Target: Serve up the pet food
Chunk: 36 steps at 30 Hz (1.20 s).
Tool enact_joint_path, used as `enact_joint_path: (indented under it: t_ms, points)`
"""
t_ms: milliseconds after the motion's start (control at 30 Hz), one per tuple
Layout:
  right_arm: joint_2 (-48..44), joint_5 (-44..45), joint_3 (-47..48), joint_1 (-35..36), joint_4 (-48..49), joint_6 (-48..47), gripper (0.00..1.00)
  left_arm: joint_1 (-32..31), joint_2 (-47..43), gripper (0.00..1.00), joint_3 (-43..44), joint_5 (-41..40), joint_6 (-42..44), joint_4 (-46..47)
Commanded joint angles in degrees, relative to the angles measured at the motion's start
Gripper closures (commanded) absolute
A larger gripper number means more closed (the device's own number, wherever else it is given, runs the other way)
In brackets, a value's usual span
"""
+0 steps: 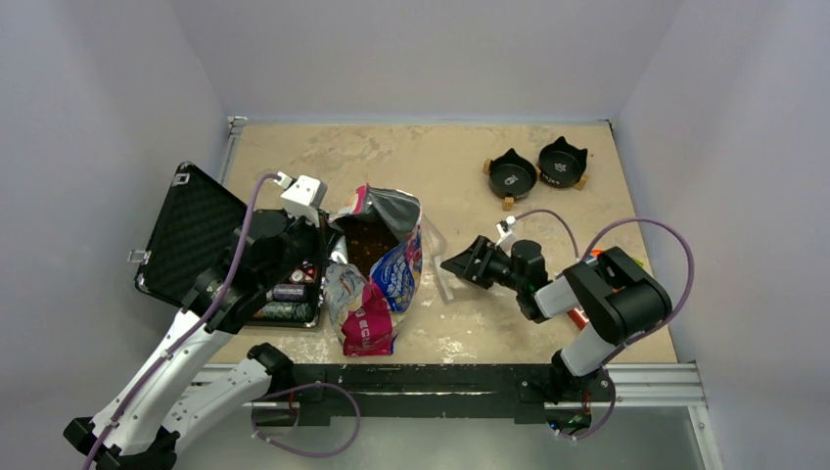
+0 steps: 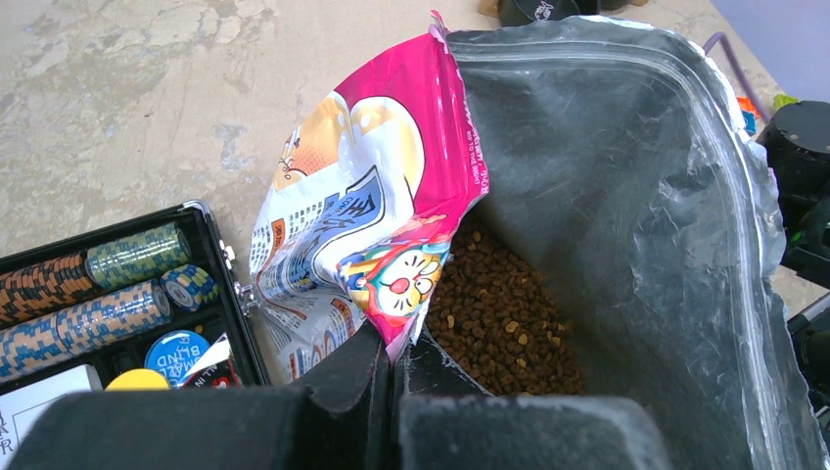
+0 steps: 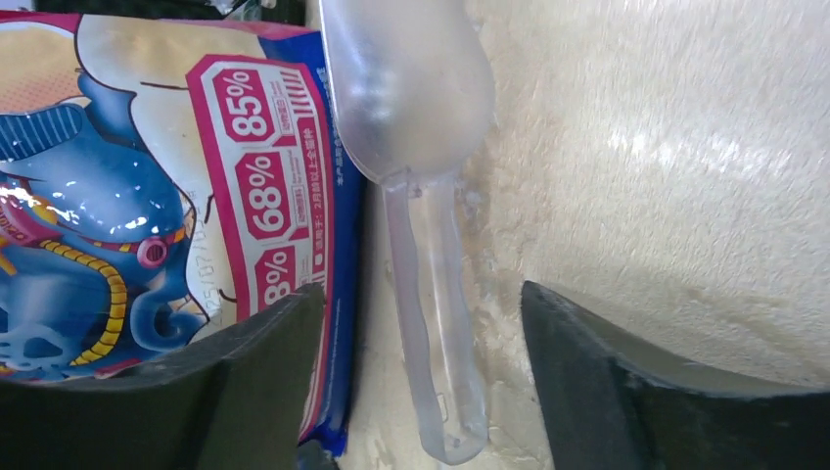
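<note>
Top view: my left gripper [image 1: 328, 233] pinches the left lip of the bag [image 1: 377, 289], holding its mouth open. The kibble [image 1: 370, 245] is all inside, and I see none in the two bowls [image 1: 533, 176] at the far right. The right gripper [image 1: 458, 262] points at the bag's right flank.

Left wrist view: the jaws are clamped tight on the foil lip, with the kibble [image 2: 499, 323] deep below. If that pinch slips, I'd expect the mouth to fold shut. A tug could tip the bag toward the chips [image 2: 127, 284].

Right wrist view: the jaws stand wide apart and hold nothing. They straddle the handle of the clear scoop [image 3: 411, 98], which lies on the table just beside the bag. My worry is that the left finger hangs over the foil, so closing may snag the bag, or the thin, slick handle may squirt away.
</note>
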Motion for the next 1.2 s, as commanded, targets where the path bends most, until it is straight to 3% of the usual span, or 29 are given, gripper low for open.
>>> enact_joint_path:
  t_ms: [0,67,133,333,433,733,867,1033,1167]
  points:
    - [-9.48,8.64,3.93,2.67,-16.54,-12.8,0.18,0.42,-0.71,1.0,1.95,0.05,0.72,13.16]
    - [-14.02,18.06,7.44,7.01,-28.22,-19.26,0.15,0.37,-0.71,1.0,1.99,0.27,0.61,13.11]
    - [-14.79,25.31,10.97,11.87,-33.75,-24.65,0.13,0.4,-0.71,1.0,2.04,0.38,0.57,13.16]
    - [-10.06,49.88,18.77,23.82,-41.0,-27.57,0.1,0.41,-0.73,1.0,1.91,-0.07,0.66,13.16]
    - [-6.51,57.4,21.23,28.23,-40.88,-27.63,0.1,0.43,-0.62,1.0,1.85,-0.04,0.66,13.16]
    - [3.97,67.72,20.89,34.58,-36.34,-23.58,0.16,0.4,-0.53,1.0,1.83,-0.16,0.74,13.16]
    - [5.26,71.42,15.85,36.46,-29.13,-21.81,0.3,0.41,-0.45,1.0,1.86,-0.12,0.74,13.16]
    - [11.18,72.65,10.25,38.37,-16.03,-22.71,0.35,0.4,-0.45,1.0,1.86,-0.16,0.69,13.16]
    - [14.58,73.3,11.61,39.31,-19.68,-17.57,0.43,0.42,-0.45,1.0,1.75,-0.46,0.83,13.16]
